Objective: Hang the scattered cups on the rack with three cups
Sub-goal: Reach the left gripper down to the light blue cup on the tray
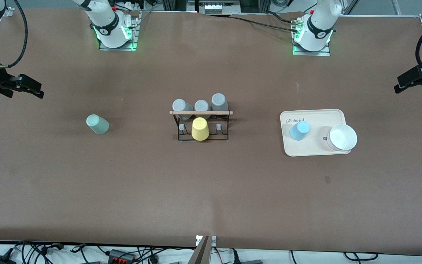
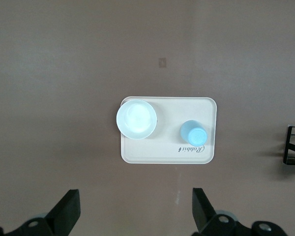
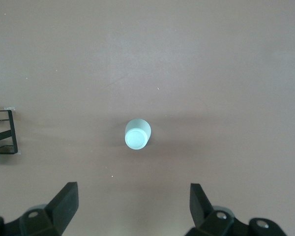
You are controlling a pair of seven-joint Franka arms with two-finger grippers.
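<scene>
From my remote station, both arms wait high at the table's two ends. The left gripper [image 2: 134,214] hangs with its fingers spread wide and empty above the cream tray [image 2: 206,152]; below it the light blue cup [image 2: 193,133], small, plain, tapered and handleless, stands upside down on the tray beside a white cup [image 2: 136,119]. The right gripper [image 3: 132,211], its fingers likewise apart and holding nothing, hangs over bare table with the pale mint green cup [image 3: 137,134] beneath it, also inverted. Between the two grippers sits the black wire rack [image 1: 202,126] with its wooden rod [image 1: 200,112], carrying three grey cups [image 1: 202,106] and a yellow cup [image 1: 199,129].
</scene>
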